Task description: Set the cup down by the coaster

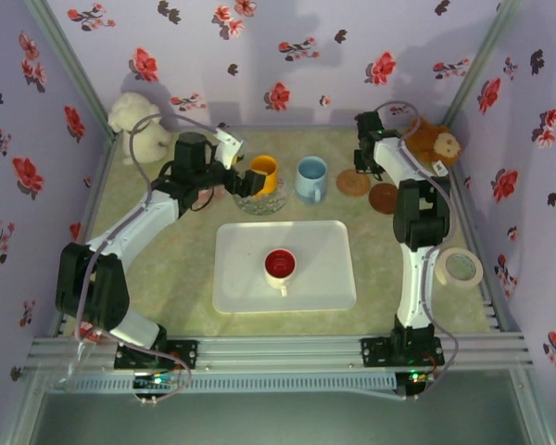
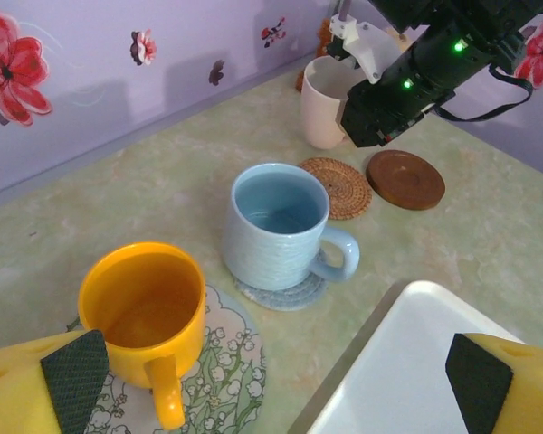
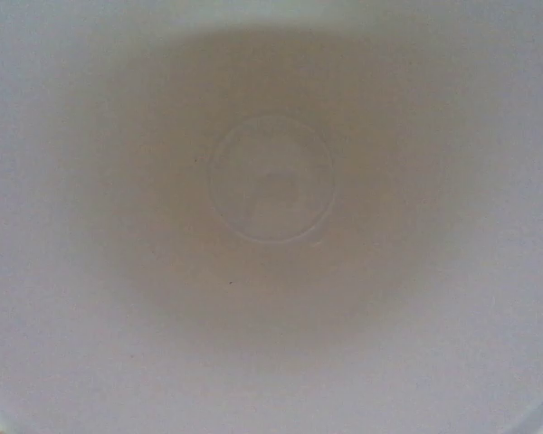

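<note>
My right gripper (image 2: 355, 81) is clamped narrow on the rim of the cream cup (image 2: 321, 113). The cup is toward the tabletop's far right corner, just beside the woven coaster (image 2: 342, 185) and not yet set down. Release is outstanding. My left gripper (image 2: 276, 384) is wide open and empty.

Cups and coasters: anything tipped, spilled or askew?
Nothing stands out. The yellow cup, blue cup and red cup stand upright, nothing spilled. The woven coaster and brown coaster lie flat and bare. The right gripper grips the cream cup, upright, behind them.

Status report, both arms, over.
Left gripper open near yellow mug. Right gripper shut on cream cup, just beyond woven coaster. Nothing between cup and coaster.
</note>
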Available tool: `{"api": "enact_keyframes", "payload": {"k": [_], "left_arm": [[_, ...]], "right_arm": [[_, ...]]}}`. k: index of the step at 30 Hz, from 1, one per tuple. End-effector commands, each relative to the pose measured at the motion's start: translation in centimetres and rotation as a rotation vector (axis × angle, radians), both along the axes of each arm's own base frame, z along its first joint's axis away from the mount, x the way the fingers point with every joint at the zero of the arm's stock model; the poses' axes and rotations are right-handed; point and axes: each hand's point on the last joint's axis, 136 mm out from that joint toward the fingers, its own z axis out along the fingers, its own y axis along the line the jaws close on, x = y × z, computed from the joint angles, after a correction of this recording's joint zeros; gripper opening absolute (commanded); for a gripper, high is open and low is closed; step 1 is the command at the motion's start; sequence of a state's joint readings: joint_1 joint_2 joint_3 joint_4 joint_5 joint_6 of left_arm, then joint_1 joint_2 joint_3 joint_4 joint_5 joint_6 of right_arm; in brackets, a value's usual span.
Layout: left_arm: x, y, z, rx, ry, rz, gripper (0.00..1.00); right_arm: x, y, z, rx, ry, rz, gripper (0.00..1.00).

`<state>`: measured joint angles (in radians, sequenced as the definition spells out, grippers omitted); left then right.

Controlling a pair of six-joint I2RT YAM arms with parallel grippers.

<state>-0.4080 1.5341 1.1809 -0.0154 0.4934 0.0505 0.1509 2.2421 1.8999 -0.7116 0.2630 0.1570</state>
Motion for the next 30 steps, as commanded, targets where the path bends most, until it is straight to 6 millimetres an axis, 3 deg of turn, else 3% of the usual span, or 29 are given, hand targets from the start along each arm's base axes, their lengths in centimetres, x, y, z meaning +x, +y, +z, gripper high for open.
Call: {"api": "enact_keyframes", "payload": {"k": [1,6,13,30], "left_arm": [[-0.6,0.5,-0.1,0.009,0.002,0.026,0.99],[-0.7,0.8,-0.7,0.018,0.012,0.036,0.99],[-0.9,0.9,-0.1,0.012,0.003,0.043,0.99],[-1.7,1.4,-0.3,0.021,0.002,0.052,0.99]], "right_arm": [[2.7,0.0,2.9,-0.009,-0.111,-0.004,0.00],[2.9,0.7,2.0,0.032,-0.089,0.009,0.00],[1.5,1.9,0.5,0.068,-0.042,0.034,0.00],[-2.8,4.2,1.0,0.071,-0.006,0.094,0.00]]}}
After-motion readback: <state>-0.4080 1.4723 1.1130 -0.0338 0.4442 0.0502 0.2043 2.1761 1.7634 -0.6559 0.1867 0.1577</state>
